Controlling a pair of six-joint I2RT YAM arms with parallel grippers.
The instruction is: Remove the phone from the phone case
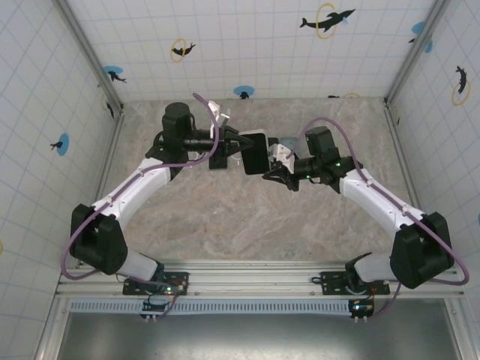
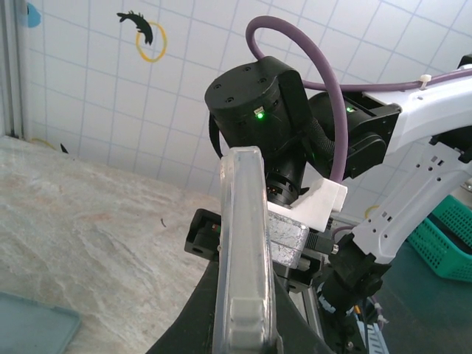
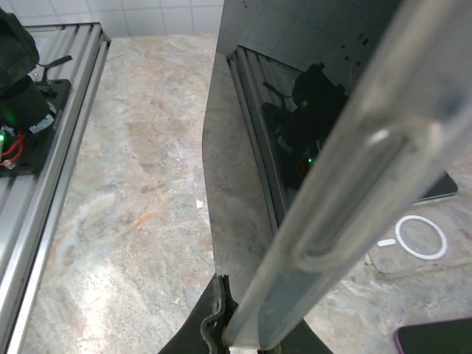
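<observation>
Case (image 2: 243,280), phone (image 1: 253,152) inside, held aloft on edge over the bench's (image 1: 247,225) far middle. Left gripper (image 1: 234,147) jaws clamp its left edge, right gripper (image 1: 271,163) jaws its right edge.

Top camera overhead, wrist cameras close (sharing phone (image 1: 253,152))

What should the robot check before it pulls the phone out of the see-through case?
1. Is the phone in the phone case? Ok, the clear rim wraps it.
2. Is the left gripper clamped on it? Ok.
3. Is the right gripper clamped too? Ok.
4. Is it held up off the table? Ok.
5. Is a finger pressing on the phone alone, to push it out? Not ok.
6. Is there a free landing spot? Ok, the table in front is wide and bare.
</observation>
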